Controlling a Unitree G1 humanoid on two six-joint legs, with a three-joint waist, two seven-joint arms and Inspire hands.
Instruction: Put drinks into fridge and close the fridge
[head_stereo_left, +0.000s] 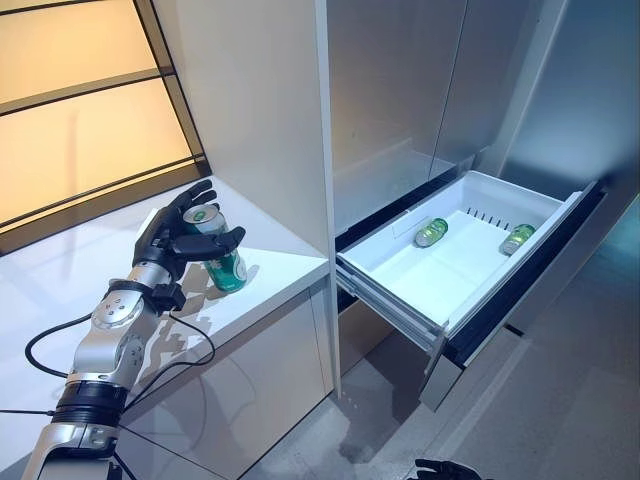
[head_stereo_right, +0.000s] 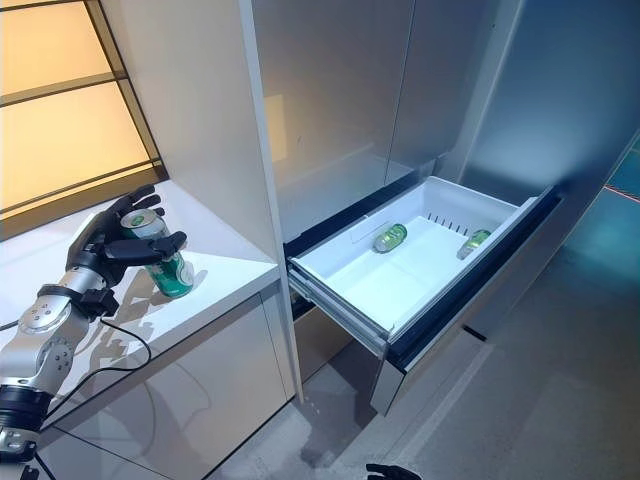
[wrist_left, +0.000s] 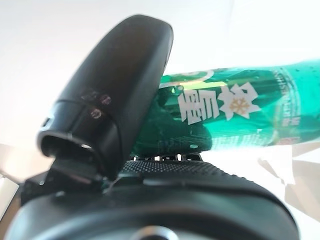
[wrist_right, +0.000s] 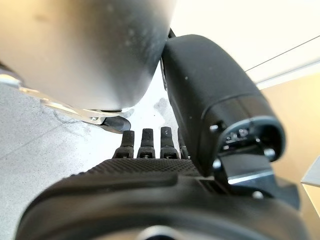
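Two cans (head_stereo_left: 431, 232) already lie in the open fridge drawer (head_stereo_left: 400, 275), my left hand (head_stereo_left: 178, 240) has its fingers open round a third green can (head_stereo_left: 222, 262) on the counter (head_stereo_left: 275, 250), my right hand's (wrist_right: 150, 145) fingers hang straight and empty, and closing remains.

Left hand (head_stereo_left: 180, 240) fingers spread; right hand (wrist_right: 165, 150) hangs low.

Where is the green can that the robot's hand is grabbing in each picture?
Left eye view: green can on the white counter, in the open left hand.
Right eye view: same spot, left of the open fridge drawer.
Left wrist view: can past the thumb.
Right wrist view: not in it.
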